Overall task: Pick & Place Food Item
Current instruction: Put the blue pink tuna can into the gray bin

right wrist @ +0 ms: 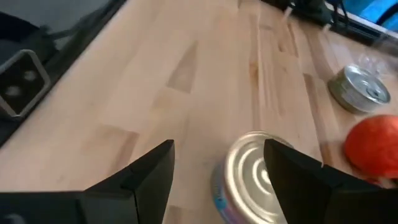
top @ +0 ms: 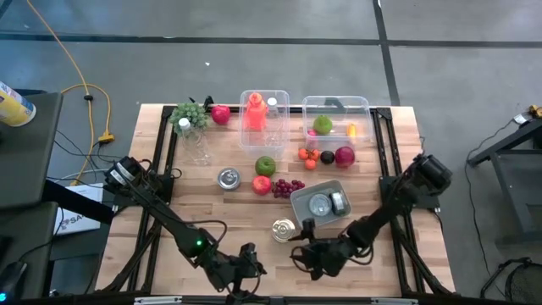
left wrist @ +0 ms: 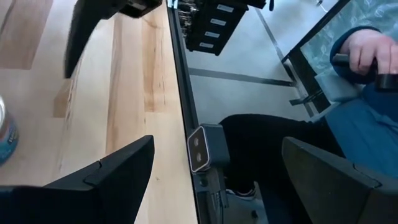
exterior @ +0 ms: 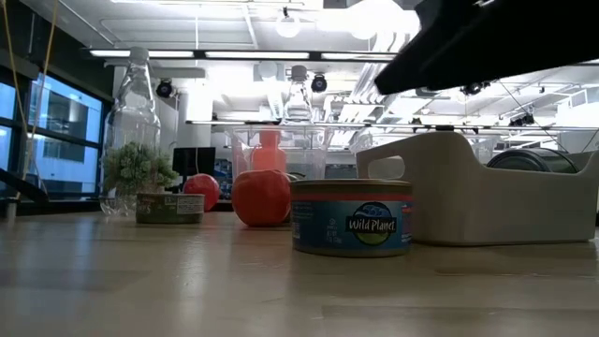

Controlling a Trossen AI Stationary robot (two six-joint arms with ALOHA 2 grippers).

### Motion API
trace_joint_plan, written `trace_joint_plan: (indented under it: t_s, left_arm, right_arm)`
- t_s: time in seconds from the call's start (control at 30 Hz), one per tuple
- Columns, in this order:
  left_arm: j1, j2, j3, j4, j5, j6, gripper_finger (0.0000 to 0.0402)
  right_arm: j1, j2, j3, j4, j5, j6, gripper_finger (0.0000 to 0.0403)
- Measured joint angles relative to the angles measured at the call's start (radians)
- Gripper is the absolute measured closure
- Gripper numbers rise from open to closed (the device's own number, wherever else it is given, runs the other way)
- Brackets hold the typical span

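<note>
Two hands hovered low at the table's [top: 169,182] near edge. The right hand [right wrist: 217,165], fingers apart and empty, hung beside the squat tuna can [top: 283,230], probably lining up a grasp on its ribbed metal lid; the left hand [top: 246,258] waited, spread wide.

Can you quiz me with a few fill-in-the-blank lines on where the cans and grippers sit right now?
1. The right gripper hangs with open fingers just short of the loose ____ near the front edge.
2. The grey bin already holds ____ cans.
3. The left gripper waits, fingers ____, at the table's front edge.
4. The label on that front can reads Wild ____.

Missing words: can; two; open; Planet
</note>
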Motion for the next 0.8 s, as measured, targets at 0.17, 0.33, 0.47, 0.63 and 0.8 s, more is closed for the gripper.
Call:
trace_joint_plan:
  t_s: [0.17, 0.33, 0.47, 0.63, 0.8]
  left_arm:
    - [0.007, 0.0, 0.0, -0.003, -0.004, 0.0, 0.006]
    - [0.007, 0.0, 0.0, -0.004, -0.006, 0.0, 0.006]
    - [0.004, 0.0, 0.0, -0.004, -0.023, -0.001, 0.006]
    - [0.004, 0.0, 0.0, -0.005, -0.025, -0.001, 0.006]
    - [0.004, 0.0, 0.0, -0.005, -0.026, -0.001, 0.006]
  right_arm:
    - [-0.031, 0.0, 0.0, -0.01, -0.002, 0.03, 0.0168]
    - [-0.043, 0.036, 0.0, -0.037, -0.04, -0.002, 0.0174]
    - [-0.045, 0.09, 0.001, 0.012, -0.068, -0.008, 0.0189]
    - [-0.054, 0.102, 0.001, 0.026, -0.072, -0.014, 0.0218]
    - [-0.093, 0.103, 0.0, 0.011, -0.17, 0.014, 0.024]
